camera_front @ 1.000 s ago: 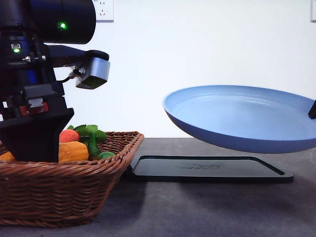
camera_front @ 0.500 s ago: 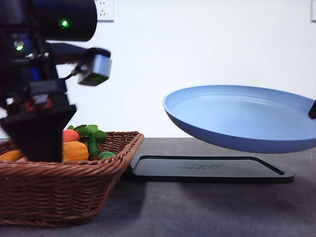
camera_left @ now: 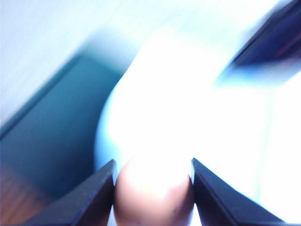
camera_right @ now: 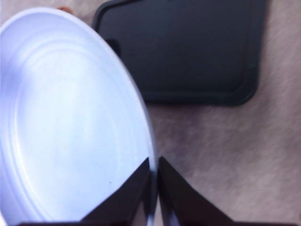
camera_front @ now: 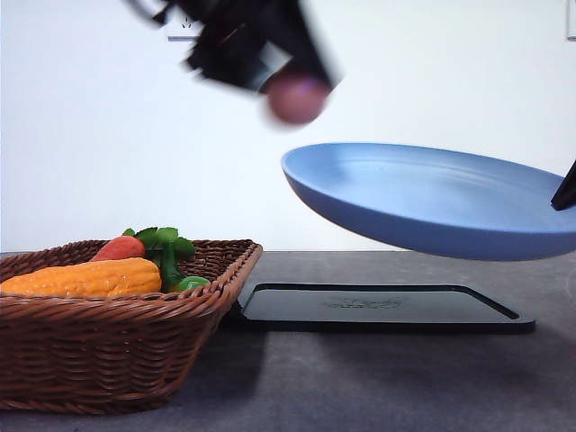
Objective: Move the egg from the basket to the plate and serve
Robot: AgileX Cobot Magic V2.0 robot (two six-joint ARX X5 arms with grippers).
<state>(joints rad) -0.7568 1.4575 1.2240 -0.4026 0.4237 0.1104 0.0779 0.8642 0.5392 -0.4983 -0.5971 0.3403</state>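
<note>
Egg: the small, rounded, pinkish-tan egg (camera_front: 298,99) is seen in mid-air above the near-left rim of the plate, well clear of the basket; its matte shell is smeared by motion blur in the front view. In the left wrist view the egg (camera_left: 153,195) is shown pressed between two dark fingers.
Left gripper: the left gripper (camera_front: 292,90), a dark blurred mass above the plate, is closed around the egg, with a finger (camera_left: 91,197) against each side of the shell.
Plate: the large, round, shallow light-blue plate (camera_front: 432,202) is held aloft over the tray, tilted, its smooth matte surface and raised rim catching the light. In the right wrist view the plate (camera_right: 66,122) is seen from above.
Right gripper: the right gripper (camera_right: 154,188) is clamped narrowly on the plate's rim, its two dark wedge-shaped fingers nearly meeting with the rim between them.
Basket: the wide brown wicker basket (camera_front: 108,346), woven with flared sides and a braided rim, is set on the table to the left of the plate; an orange gourd-like vegetable (camera_front: 85,277) and a red carrot-like vegetable with green leaves (camera_front: 148,245) are lying in it.
Tray: a flat black tray (camera_front: 378,306) with rounded corners is lying beneath the plate, on the grey table (camera_front: 378,382).
</note>
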